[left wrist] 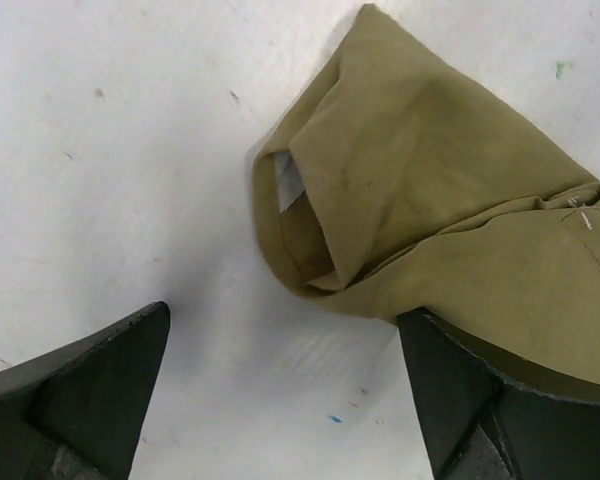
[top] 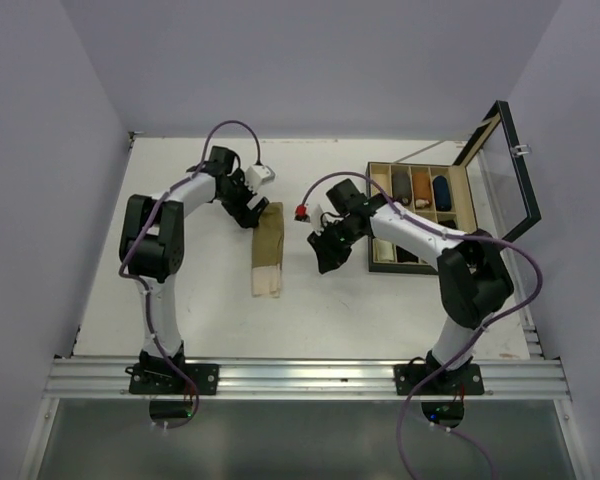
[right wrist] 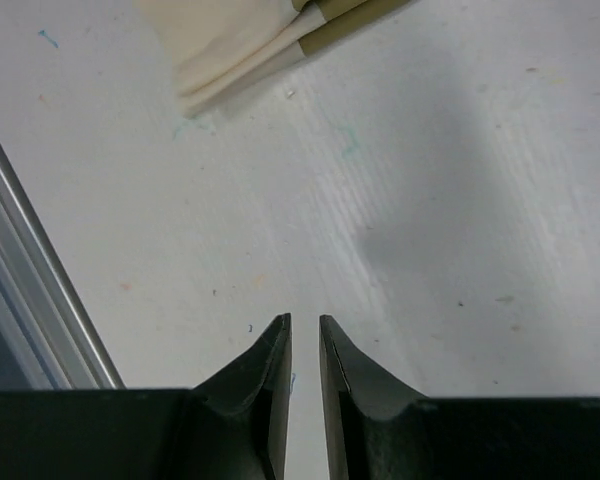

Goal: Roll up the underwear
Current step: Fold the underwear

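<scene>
Underwear [left wrist: 430, 200] on table [left wrist: 130, 150]; my left gripper [left wrist: 283, 318] wide open at its end, right gripper [right wrist: 305, 322] barely parted, both empty.

Bare table [top: 180, 290] lies between the underwear [top: 267, 250] and the open-lidded box [top: 420, 165].

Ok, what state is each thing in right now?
Underwear: folded into a long strip, flat on the table, not rolled.
Left gripper: wide open, over the strip's far end.
Right gripper: barely open, empty, above bare table.
Box: lid open, rolled items inside.
</scene>
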You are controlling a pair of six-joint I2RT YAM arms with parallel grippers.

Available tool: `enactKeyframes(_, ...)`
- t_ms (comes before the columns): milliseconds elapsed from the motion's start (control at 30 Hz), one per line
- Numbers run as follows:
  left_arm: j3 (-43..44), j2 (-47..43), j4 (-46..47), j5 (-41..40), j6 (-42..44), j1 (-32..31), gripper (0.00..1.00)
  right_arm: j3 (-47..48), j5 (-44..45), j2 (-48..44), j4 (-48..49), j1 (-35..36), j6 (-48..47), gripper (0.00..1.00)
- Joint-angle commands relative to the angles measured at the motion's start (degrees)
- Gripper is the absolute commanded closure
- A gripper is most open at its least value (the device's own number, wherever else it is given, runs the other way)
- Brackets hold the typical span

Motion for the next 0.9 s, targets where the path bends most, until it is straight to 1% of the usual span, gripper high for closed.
enactKeyframes(0,6.12,1.06,1.57,2.29,-0.83,0.26,0.00,1.03,5.75,-6.25,1.01,-1.12,-3.84,0.78)
enactKeyframes(33,6.74,0.36,1.39,2.82,-0.74,0.35,0.00,3.21,6.46,-6.61,0.83,-1.12,-5.15,0.77)
enactKeyframes(100,6.05,-4.46,1.65,3.96,0.67,1.04,0.00,5.42,7.17,-8.01,1.01,-1.12,-6.30,0.76)
enactKeyframes(167,3.51,-9.63,5.59,4.05,-0.64,2.19,0.00,8.58,6.64,-8.89,2.49,-1.12,-7.45,0.72)
enactKeyframes(200,0.80,-15.49,7.09,5.10,-1.43,3.32,0.00,9.90,5.68,-8.98,2.50,-1.12,-7.45,0.71)
enactKeyframes(233,-0.19,-18.33,8.67,8.68,-2.05,5.95,0.00,12.70,4.89,-8.81,2.33,-0.95,-7.71,0.69)
enactKeyframes(267,-0.89,-23.24,9.56,10.11,-4.58,7.36,0.00,13.77,3.84,-8.63,2.24,-0.95,-7.71,0.67)
enactKeyframes(300,-2.99,-25.55,11.57,10.12,-7.56,8.77,0.00,14.30,2.69,-8.63,3.11,-1.03,-7.45,0.61)
enactKeyframes(333,-4.23,-27.48,15.33,5.51,-11.07,10.79,0.00,13.87,0.07,-8.72,4.86,-0.86,-5.71,0.40)
enactKeyframes(367,-5.54,-30.81,17.19,1.02,-20.68,11.24,0.00,13.43,-1.17,-8.81,8.88,-0.60,-4.56,0.32)
enactKeyframes(400,-7.99,-31.97,17.82,-3.20,-24.08,11.25,0.00,12.90,-2.05,-8.11,11.01,-0.25,-2.98,0.27)
enactKeyframes(433,-8.11,-32.60,13.65,2.33,-23.85,11.25,0.00,12.99,-3.37,-6.80,12.86,0.89,0.95,0.26)
enactKeyframes(467,-7.76,-32.69,10.13,8.65,-15.06,12.64,0.00,13.86,-4.08,-5.13,15.14,1.42,3.42,0.27)
enactKeyframes(500,-6.97,-32.25,6.53,15.07,-12.37,13.17,0.00,15.08,-5.56,-3.20,15.85,1.69,9.37,0.33)
enactKeyframes(533,-6.27,-31.90,-1.08,17.91,-9.90,13.18,0.00,17.88,-8.89,1.69,16.56,1.69,12.99,0.37)
enactKeyframes(567,-6.00,-31.81,-3.85,19.60,-5.70,13.09,0.01,19.21,-10.40,4.00,18.57,1.69,16.60,0.40)
enactKeyframes(600,-7.91,-32.33,-5.10,20.92,-4.70,13.27,0.08,20.18,-11.98,6.46,19.89,1.78,20.64,0.44)
enactKeyframes(633,-9.93,-33.38,-5.37,23.11,-3.65,13.27,0.11,21.15,-13.21,9.71,21.65,1.86,27.38,0.52)
enactKeyframes(667,-15.26,-36.44,-4.94,24.08,-1.20,13.27,0.18,20.99,-14.36,11.30,26.62,1.95,30.92,0.55)
enactKeyframes(700,-17.92,-38.30,-4.07,25.92,-0.22,13.18,0.21,20.46,-14.98,12.45,29.72,1.95,37.22,0.60)
enactKeyframes(767,-23.20,-43.55,-0.47,26.64,1.27,12.83,0.27,19.14,-16.30,15.52,35.43,2.04,41.49,0.64)
enactKeyframes(800,-27.49,-45.15,0.24,26.03,2.50,11.87,0.31,18.36,-16.91,16.23,37.29,2.04,43.33,0.65)
enactKeyframes(833,-29.36,-46.48,0.86,24.29,3.99,9.86,0.32,15.83,-17.61,17.03,39.13,2.04,46.66,0.66)
enactKeyframes(867,-33.03,-49.01,1.30,23.23,6.62,8.53,0.34,14.49,-17.79,17.90,40.20,2.04,47.47,0.67)
